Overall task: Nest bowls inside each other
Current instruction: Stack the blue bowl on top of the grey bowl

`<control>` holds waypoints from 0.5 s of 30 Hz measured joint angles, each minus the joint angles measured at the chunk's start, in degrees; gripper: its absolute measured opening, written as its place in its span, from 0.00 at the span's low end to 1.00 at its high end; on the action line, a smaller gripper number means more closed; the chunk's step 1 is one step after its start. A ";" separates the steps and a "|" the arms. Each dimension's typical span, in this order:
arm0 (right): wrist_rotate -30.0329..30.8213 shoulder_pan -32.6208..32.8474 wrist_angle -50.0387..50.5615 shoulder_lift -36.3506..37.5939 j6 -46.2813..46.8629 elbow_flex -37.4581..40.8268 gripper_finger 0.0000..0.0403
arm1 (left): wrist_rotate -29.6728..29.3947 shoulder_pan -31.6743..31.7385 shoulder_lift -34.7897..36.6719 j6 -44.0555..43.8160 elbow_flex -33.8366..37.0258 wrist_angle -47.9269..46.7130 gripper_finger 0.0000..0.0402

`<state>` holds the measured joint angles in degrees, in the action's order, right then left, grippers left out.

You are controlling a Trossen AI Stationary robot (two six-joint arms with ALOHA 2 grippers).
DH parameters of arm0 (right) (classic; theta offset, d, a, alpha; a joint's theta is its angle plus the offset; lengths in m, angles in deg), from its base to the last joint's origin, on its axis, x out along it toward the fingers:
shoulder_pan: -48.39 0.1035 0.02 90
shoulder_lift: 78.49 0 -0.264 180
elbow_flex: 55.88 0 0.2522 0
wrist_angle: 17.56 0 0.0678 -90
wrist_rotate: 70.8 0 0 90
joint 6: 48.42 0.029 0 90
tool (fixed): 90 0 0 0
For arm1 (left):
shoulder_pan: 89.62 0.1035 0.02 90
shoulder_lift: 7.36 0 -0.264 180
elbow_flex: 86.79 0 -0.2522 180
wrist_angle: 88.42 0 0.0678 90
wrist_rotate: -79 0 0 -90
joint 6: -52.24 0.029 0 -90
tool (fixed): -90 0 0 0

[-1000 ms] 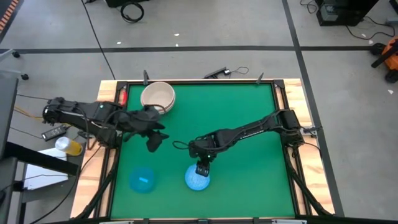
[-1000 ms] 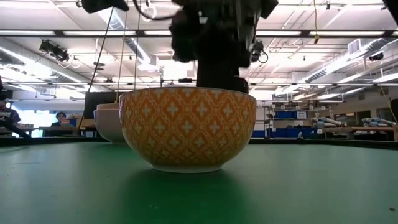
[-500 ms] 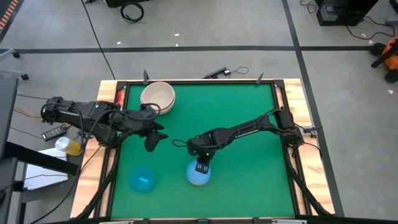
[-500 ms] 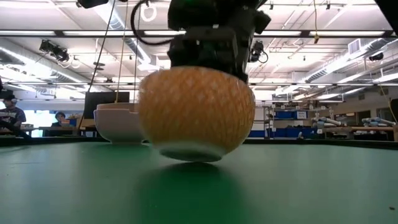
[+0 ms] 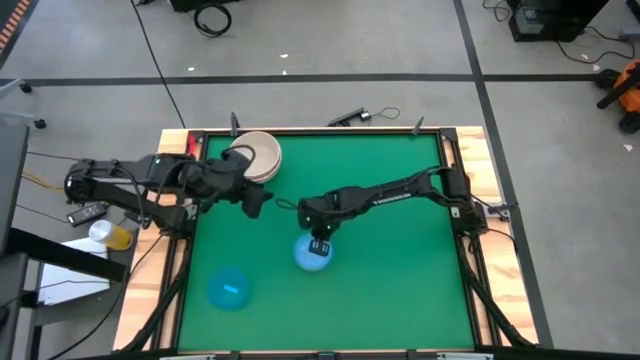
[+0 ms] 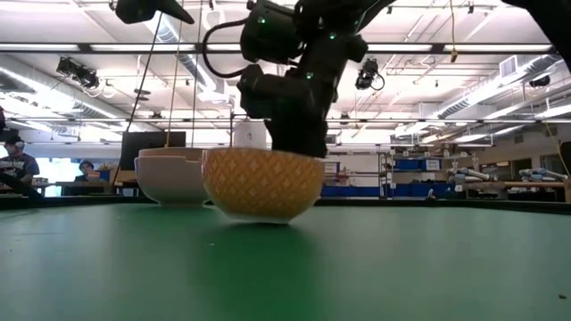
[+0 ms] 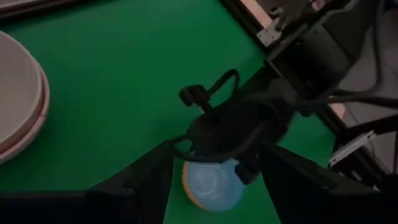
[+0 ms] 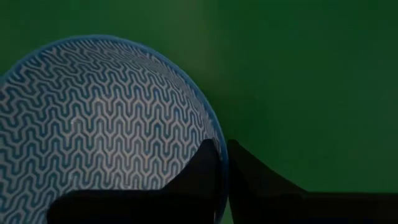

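Observation:
My right gripper [image 5: 320,243] is shut on a bowl, blue-and-white zigzag inside [image 8: 99,124] and orange-patterned outside [image 6: 263,183], near the table's middle. A plain blue bowl [image 5: 228,288] rests on its base near the front left. At the far left, a stack of pale bowls [image 5: 255,155] stands on the mat, also in the low view [image 6: 171,176]. My left gripper [image 5: 256,203] hovers open between that stack and the patterned bowl, holding nothing. My right gripper pinches the patterned bowl's rim [image 8: 221,148] on its far side, one finger [image 8: 205,171] inside the bowl and one [image 8: 252,177] outside. The fingers come from above, slanting down. The bowl is slightly tilted; I cannot tell whether its foot [image 6: 263,218] touches the mat.
Black frame rails [image 5: 455,200] and wooden borders edge the green mat [image 5: 400,280]. The mat's right half and near middle are bare. Off the table's left side lie a yellow cup [image 5: 112,235] and cables. People sit far back in the room [image 6: 18,165].
My right gripper has taken hold of the patterned bowl's rim and drawn it toward the table's far edge. The bowl tipped on the way and is still slightly tilted. My left gripper has swung a little toward the far edge and rolled.

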<state>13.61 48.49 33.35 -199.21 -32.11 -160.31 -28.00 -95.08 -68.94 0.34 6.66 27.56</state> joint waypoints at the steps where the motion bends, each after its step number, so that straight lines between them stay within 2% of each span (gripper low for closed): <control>1: 0.41 -0.86 -0.30 -0.02 -1.20 -0.25 0.06 | 0.05 0.48 0.54 -0.01 0.00 -0.06 0.59; 4: 1.58 -3.66 -0.97 -0.13 -3.94 -1.93 0.05 | 0.07 1.23 2.34 -0.35 -0.04 -2.64 0.59; 8: 1.31 -7.43 -1.71 -0.13 -6.57 -5.23 0.05 | -3.52 0.86 4.03 -3.76 -0.04 -12.78 0.59; 11: -0.44 -10.20 -2.32 -0.13 -7.30 -7.77 0.06 | -6.48 0.07 4.83 -7.45 -0.04 -19.31 0.59; 15: -3.34 -13.44 -6.87 -0.13 -4.73 -10.72 0.06 | -9.47 -0.50 5.07 -8.01 -0.02 -22.86 0.59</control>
<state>10.27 35.06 26.49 -199.34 -36.83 -171.03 -37.47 -95.58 -63.86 -7.67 6.64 4.70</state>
